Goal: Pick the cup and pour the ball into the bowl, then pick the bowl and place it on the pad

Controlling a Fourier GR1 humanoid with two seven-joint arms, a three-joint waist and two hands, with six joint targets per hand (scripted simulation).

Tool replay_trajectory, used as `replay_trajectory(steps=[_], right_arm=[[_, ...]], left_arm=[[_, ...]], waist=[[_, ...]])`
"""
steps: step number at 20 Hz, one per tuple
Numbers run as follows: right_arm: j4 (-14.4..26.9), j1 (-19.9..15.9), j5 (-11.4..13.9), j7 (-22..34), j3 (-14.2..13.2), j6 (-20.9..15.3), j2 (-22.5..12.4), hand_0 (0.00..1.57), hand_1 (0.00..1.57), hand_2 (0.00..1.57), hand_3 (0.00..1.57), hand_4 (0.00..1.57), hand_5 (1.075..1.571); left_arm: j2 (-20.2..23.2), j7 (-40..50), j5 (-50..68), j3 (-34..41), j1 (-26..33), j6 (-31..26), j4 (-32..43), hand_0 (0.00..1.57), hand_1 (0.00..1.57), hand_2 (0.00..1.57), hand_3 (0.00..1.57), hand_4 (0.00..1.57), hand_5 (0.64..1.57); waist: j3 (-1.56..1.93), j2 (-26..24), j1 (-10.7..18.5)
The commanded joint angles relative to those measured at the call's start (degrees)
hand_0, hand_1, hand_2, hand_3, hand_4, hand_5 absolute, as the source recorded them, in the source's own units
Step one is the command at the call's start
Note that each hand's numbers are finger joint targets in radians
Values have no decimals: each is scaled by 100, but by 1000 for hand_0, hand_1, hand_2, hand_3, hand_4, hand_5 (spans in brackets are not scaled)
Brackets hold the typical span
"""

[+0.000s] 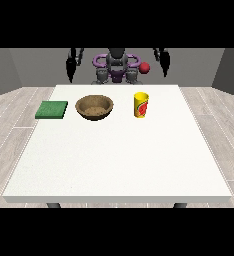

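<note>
White table point(114, 160), far half: yellow cup with red print point(141, 105); round brown wooden bowl point(94, 107) centre; green square pad point(52, 109) at view's left. Red ball point(145, 67) appears above the cup. Both hands point(71, 64) point(163, 60) raised, holding nothing; fingers unclear. Nothing done.

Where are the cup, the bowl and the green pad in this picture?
cup point(141, 105), front view, on its yellow side wall.
bowl point(94, 113), front view, on its brown front rim.
pad point(51, 109), front view, on the middle of its green top.

Bare test rm: white table point(119, 160), wood floor point(19, 112), grey walls point(19, 65)
</note>
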Motion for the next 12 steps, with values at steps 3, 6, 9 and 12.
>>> replay_trajectory(steps=[3,6,9,12], right_arm=[[-453,-65,-14,347,-43,25,-188,0,0,0,305,1058,1571],[-626,-120,-6,604,-63,65,-327,0,0,0,305,1058,1571],[-1240,-762,-319,1352,812,-334,419,0,0,0,0,919,1570],[-1324,-993,-261,2287,1415,-1268,429,0,0,0,0,783,1571]], left_arm=[[200,360,31,46,-87,-48,-465,0,0,0,0,0,1535],[276,584,65,36,-160,-93,-654,0,0,0,0,0,1535],[-436,1251,1064,27,-636,-16,-1058,0,0,0,0,0,1529],[-667,2125,1502,-6,-569,235,-1288,0,0,0,0,0,1541]], waist=[[-80,-1188,-11],[-109,-1638,-36],[-137,-2631,130],[-128,-2916,352]])
